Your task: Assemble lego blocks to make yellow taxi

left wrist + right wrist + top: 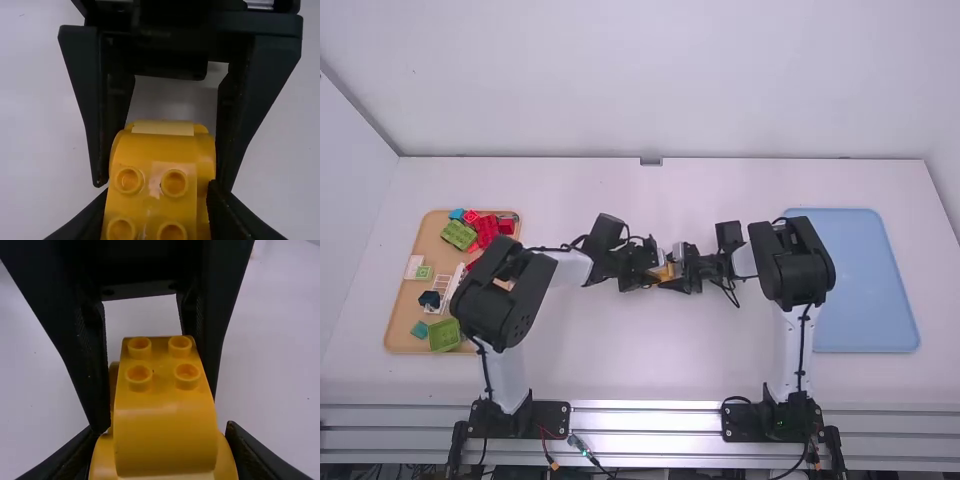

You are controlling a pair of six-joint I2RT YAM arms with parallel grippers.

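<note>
Left and right jaws, parted by its width, pinch the yellow taxi body (160, 152), which bridges left to right between them

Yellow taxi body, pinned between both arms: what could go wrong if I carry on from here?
Two risks, as I judge it. The left gripper and right gripper both hold the yellow taxi body, so an uneven pull or twist could pry its bricks apart or skew the curved yellow brick. Also, both sets of jaws crowd the same small assembly, their tips very close, so a slight shift could make them knock or catch each other.
</note>
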